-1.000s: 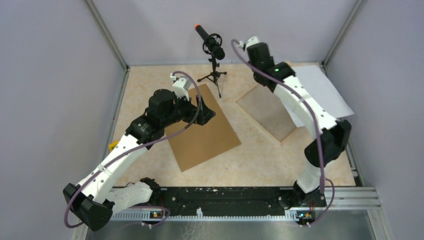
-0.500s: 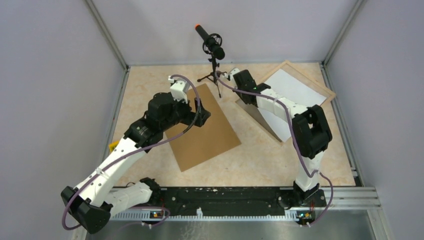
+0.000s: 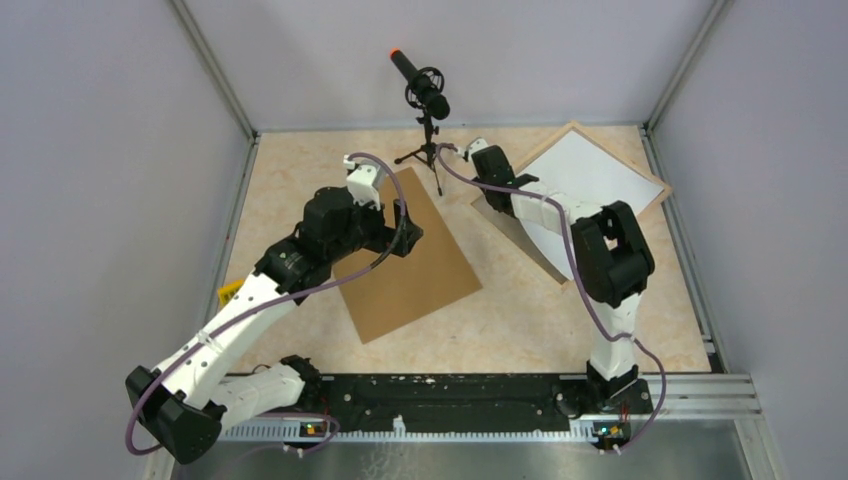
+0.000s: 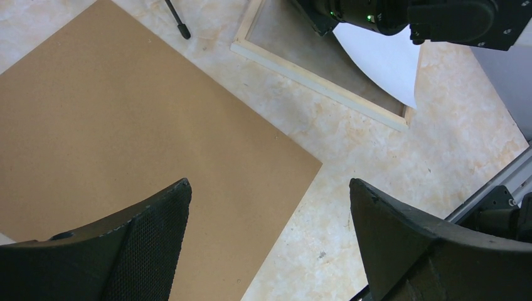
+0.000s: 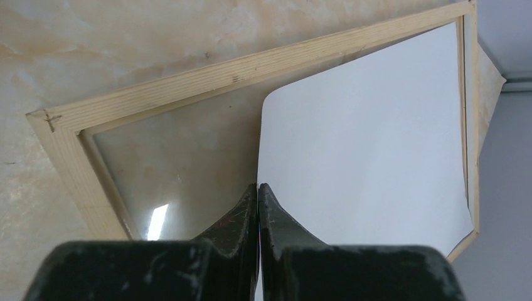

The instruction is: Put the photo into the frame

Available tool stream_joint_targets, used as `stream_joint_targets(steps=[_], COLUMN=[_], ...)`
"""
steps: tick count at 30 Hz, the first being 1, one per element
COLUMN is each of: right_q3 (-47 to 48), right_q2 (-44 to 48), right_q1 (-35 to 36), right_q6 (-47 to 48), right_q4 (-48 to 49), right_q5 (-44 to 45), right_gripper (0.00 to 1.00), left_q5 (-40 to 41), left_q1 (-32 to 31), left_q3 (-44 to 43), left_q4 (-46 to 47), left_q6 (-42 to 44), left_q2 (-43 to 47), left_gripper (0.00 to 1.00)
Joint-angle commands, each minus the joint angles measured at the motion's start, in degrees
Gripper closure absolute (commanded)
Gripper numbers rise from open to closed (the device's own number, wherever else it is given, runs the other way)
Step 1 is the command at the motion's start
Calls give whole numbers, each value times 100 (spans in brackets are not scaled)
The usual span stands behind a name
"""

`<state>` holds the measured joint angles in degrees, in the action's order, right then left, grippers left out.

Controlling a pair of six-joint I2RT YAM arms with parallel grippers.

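Right gripper (image 5: 258,188), pinched on the edge of the large white-backed glossy print (image 5: 364,157), has swung down from a second ago. Print now lies mostly inside the pale wooden rectangular frame (image 5: 251,66), near edge curled; seating remains. Left gripper (image 4: 268,188) gapes, empty, over flat brown board (image 4: 125,125).

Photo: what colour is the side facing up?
Plain white: the photo shows only its blank back, no picture. It shows best in the right wrist view.

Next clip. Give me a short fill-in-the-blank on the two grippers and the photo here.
The right gripper has its jaws ____ on an edge of the photo. The photo shows its plain ____ side upward, lying partly over the frame. The left gripper hangs with jaws ____ above the brown board.
Missing words: shut; white; open.
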<state>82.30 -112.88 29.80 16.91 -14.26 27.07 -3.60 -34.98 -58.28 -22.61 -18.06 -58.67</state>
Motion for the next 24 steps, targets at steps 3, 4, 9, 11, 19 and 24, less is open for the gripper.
stream_joint_targets(steps=[3,4,9,11,19,24], right_q3=[332,351,358,411,677,1294], right_q2=[-209,-230,-263,-322,-434,-151], right_q1=[-154,-185,-265,-264,-224,115], right_q6=[259,281,395,414,248,-567], right_q4=[563,600,728,671,157,-1001], right_q5=[183,184,67,-25,-179,175], right_gripper=[100,100,100,100,74,28], left_q5=[-35,-30,-27,-59,-208,-287], left_q1=[-26,-24,-25,-24,-15,-12], left_q3=[0,-6,-10,-8,-25,-68], left_q4=[283,280,296,325,341,264], left_q6=[-11,-5,-28,-51,-116,-225], left_q2=[-75,-82,-138,-165,-235,-255], left_gripper=[2,2,2,2,2,2])
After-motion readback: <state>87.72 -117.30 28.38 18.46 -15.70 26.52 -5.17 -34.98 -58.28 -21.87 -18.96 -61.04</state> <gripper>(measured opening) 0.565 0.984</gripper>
